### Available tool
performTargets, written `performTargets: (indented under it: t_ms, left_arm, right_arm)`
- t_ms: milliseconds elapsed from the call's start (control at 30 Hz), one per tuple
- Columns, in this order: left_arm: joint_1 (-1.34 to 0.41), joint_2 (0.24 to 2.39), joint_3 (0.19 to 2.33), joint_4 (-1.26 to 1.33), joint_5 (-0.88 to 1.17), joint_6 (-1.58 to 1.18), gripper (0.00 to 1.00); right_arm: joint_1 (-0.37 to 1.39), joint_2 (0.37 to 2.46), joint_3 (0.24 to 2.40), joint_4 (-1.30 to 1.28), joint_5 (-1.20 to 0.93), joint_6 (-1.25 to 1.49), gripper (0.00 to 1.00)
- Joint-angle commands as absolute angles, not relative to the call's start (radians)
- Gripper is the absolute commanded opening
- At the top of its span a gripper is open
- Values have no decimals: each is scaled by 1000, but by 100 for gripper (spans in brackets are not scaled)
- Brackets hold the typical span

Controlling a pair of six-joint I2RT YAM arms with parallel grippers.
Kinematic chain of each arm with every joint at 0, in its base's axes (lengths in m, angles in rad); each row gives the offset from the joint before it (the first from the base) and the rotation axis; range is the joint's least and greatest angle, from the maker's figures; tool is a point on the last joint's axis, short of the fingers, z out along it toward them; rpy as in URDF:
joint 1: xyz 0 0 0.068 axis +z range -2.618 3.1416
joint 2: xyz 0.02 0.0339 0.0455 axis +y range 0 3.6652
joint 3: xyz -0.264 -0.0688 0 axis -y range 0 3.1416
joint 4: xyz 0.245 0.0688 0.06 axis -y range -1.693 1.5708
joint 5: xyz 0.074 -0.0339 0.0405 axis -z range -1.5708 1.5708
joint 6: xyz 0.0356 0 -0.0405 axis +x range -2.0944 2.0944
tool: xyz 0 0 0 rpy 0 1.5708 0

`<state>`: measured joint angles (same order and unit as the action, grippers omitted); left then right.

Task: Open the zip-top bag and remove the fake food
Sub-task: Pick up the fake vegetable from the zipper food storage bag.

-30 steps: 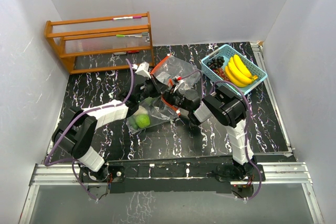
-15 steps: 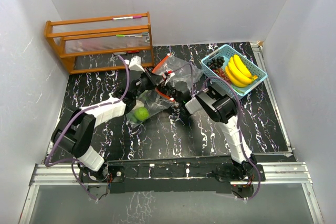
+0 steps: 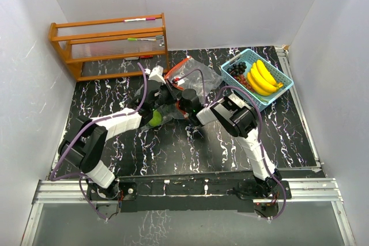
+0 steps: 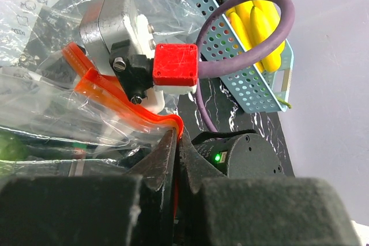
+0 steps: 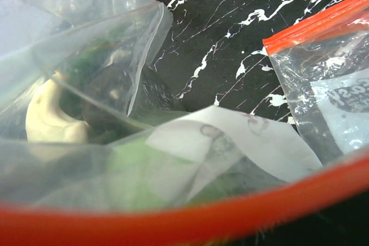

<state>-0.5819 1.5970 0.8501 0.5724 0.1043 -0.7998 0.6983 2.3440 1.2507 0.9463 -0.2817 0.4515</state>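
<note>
The clear zip-top bag (image 3: 164, 108) with an orange zip strip (image 4: 115, 99) hangs between my two grippers at the table's middle. My left gripper (image 4: 177, 136) is shut on one lip of the strip; it also shows from above (image 3: 167, 87). My right gripper (image 4: 135, 87), with a red block, reaches into the bag's mouth with its fingers open. Its own fingers are hidden in the right wrist view, where the strip (image 5: 202, 217) crosses the bottom. Inside the bag I see a round green fruit (image 5: 144, 171), also visible from above (image 3: 155, 118), and a cream piece (image 5: 49, 119).
A light-blue basket (image 3: 275, 87) at the back right holds yellow bananas (image 3: 262, 76) and dark grapes (image 3: 236, 68). A second clear bag with an orange strip (image 3: 196, 73) lies behind the grippers. A wooden rack (image 3: 109, 44) stands at the back left.
My right gripper has moved slightly toward the back with the bag. The green fruit inside has shifted up and back with it.
</note>
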Motion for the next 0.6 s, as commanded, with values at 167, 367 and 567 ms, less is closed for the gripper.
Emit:
performTargets:
  t_ms: [167,367,567]
  left_arm:
    - [-598,1524,837,535,311,-815,0]
    - [-516,1495,812,525,337,-798,0]
    - [-503,1483,780,523,327,-777,0]
  right_arm:
    - [737,2199,1113,922,-304,497,48]
    - [683,2094,1014,911,-366,595,43]
    - [595,2030,923,961,-454,692,35]
